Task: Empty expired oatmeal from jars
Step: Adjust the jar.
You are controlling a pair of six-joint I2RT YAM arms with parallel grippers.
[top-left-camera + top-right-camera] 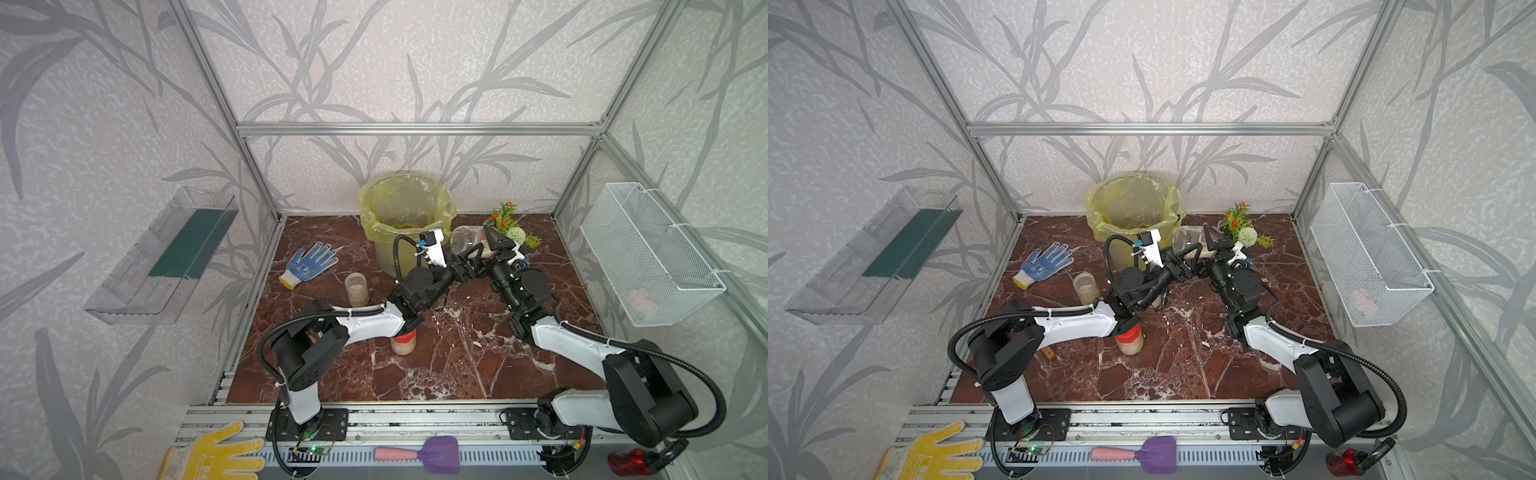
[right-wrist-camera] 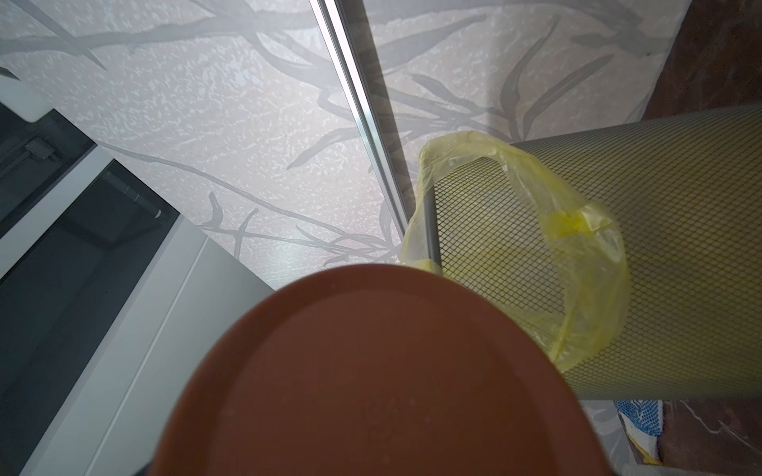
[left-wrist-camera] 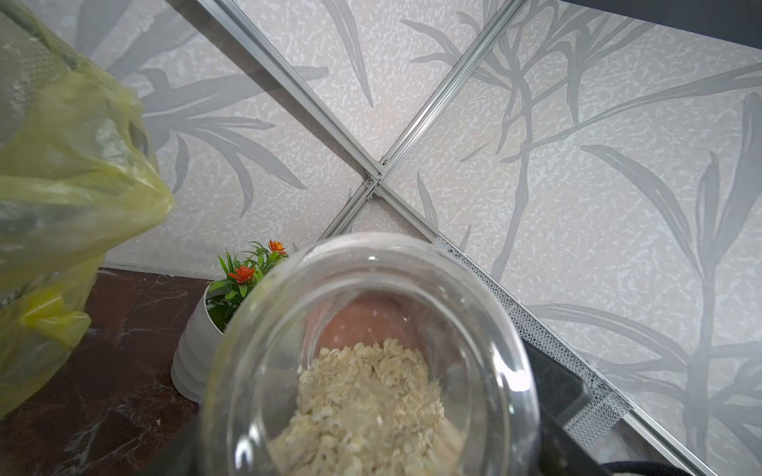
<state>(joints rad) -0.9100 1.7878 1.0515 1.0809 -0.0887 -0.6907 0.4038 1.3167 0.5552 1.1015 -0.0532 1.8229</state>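
L gripper [image 1: 471, 253] is clamping the wide jar [image 1: 461, 240] sideways — its brown lid [image 2: 371, 371] is pointing at R gripper [image 1: 496, 243], whose grip I can't tell.

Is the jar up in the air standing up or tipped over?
Tipped on its side. In both top views the jar lies sideways beside the bin, and its oatmeal rests along its side wall.

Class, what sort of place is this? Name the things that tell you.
Probably a robot test cell: an aluminium frame holds wallpapered panels, and two robot arms stand on a front rail by a marble-look tabletop.
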